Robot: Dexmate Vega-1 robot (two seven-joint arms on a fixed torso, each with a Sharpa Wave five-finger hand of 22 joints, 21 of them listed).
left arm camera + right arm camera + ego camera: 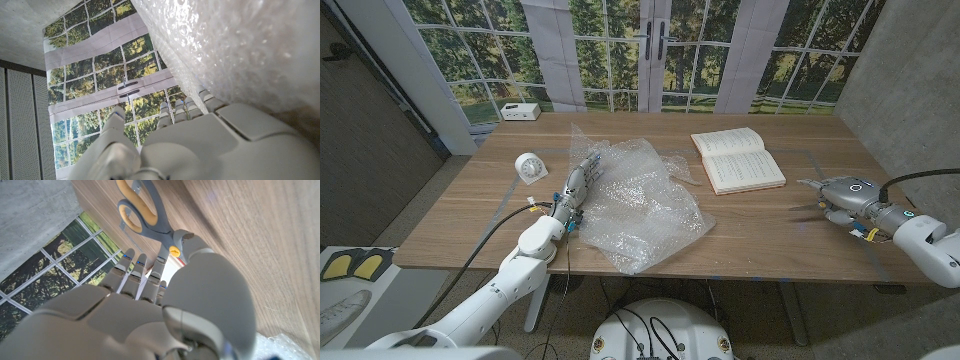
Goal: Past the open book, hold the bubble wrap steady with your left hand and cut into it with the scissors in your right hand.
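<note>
- The bubble wrap (638, 205) is a big crumpled clear sheet sprawled across the middle of the wooden table (760, 235), with one corner hanging toward the near edge.
- The left hand (581, 182) is planted on the left edge of the wrap, fingers stretched out along it. From the left wrist view, the left hand (200, 145) has its fingers (176, 111) lined up close together right against the bubble wrap (240, 45). It looks like it's pressing on it rather than grabbing it.
- The open book (737, 158) lies pages-up just past the right side of the wrap, near it but not touching as far as I can see.
- The right hand (842, 197) is way over by the right side of the table, well apart from the wrap.
- In the right wrist view the right hand (150, 310) has its fingers side by side, and the thumb is at the pivot of the scissors (145, 210) (grey handles, yellow-lined loops). Honestly can't tell if it's actually gripping them or just touching.
- A little white round clock (530, 167) stands left of the wrap, and a white box (521, 111) is at the far left corner.
</note>
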